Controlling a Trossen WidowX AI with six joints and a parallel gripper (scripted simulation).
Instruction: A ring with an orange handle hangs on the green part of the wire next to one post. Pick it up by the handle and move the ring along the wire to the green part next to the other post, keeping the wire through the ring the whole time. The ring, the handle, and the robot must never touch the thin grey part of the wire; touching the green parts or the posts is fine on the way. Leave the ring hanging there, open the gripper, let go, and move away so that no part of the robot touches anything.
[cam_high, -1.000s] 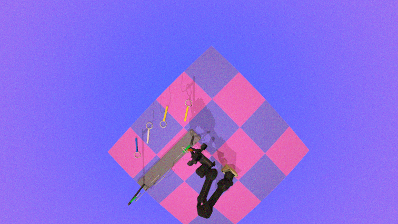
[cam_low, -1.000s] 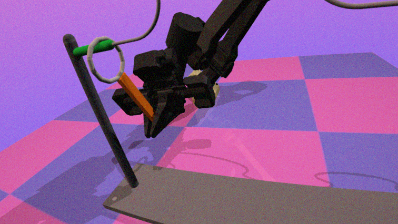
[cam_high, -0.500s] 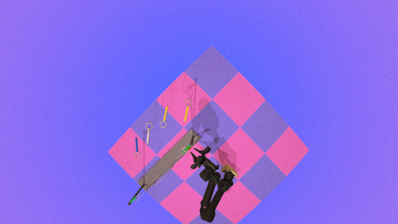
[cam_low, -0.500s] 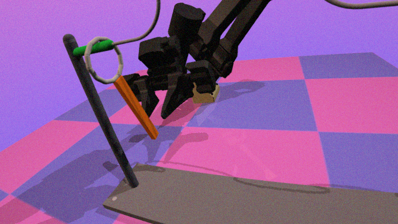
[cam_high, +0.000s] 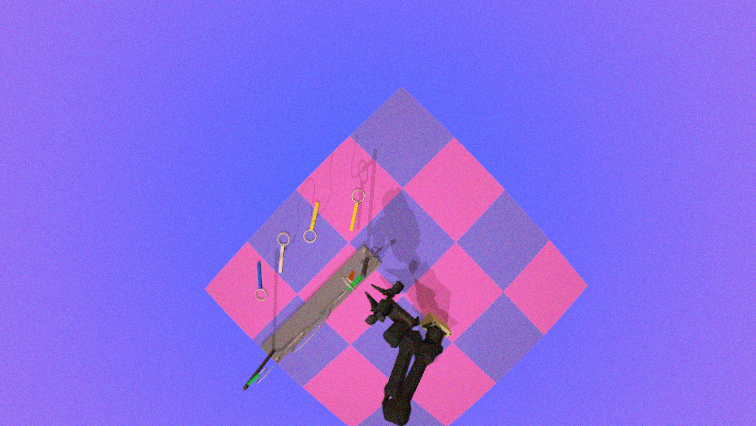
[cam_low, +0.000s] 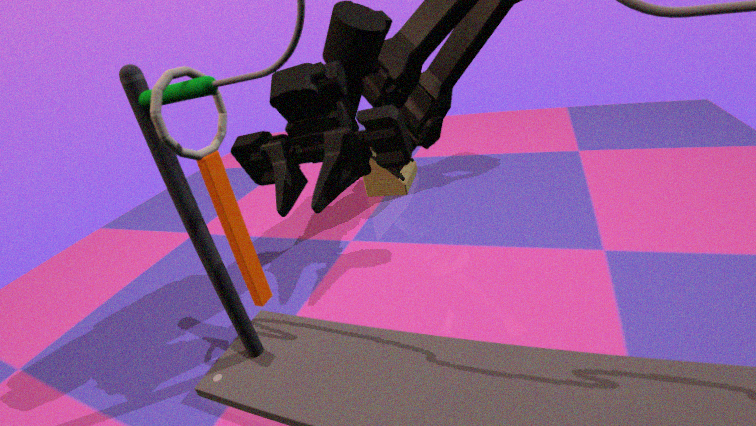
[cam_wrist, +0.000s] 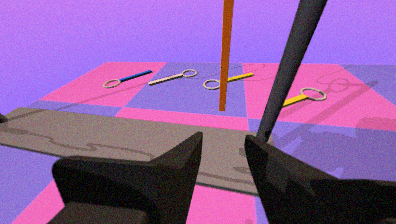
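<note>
The ring (cam_low: 155, 108) hangs on the green part (cam_low: 182, 91) (cam_high: 354, 282) of the wire next to the near post (cam_low: 190, 206) (cam_wrist: 287, 75) (cam_high: 365, 266); the wire runs through it. Its orange handle (cam_low: 235, 227) (cam_wrist: 225, 60) (cam_high: 351, 275) hangs down beside the post, free of the fingers. My gripper (cam_low: 300, 212) (cam_wrist: 223, 138) (cam_high: 369, 289) is open with nothing between its fingers, a short way from the handle on the arm's side. The other green part (cam_high: 253, 379) is beside the far post (cam_high: 261, 367). The ring is out of the wrist view.
The thin grey wire (cam_low: 253, 77) curves up from the green part, above the grey base plate (cam_low: 449, 391) (cam_high: 312, 312) (cam_wrist: 100, 130). Several loose rings with blue, white and yellow handles lie beyond the plate. A tan block (cam_low: 388, 182) (cam_high: 431, 322) is at the arm's base.
</note>
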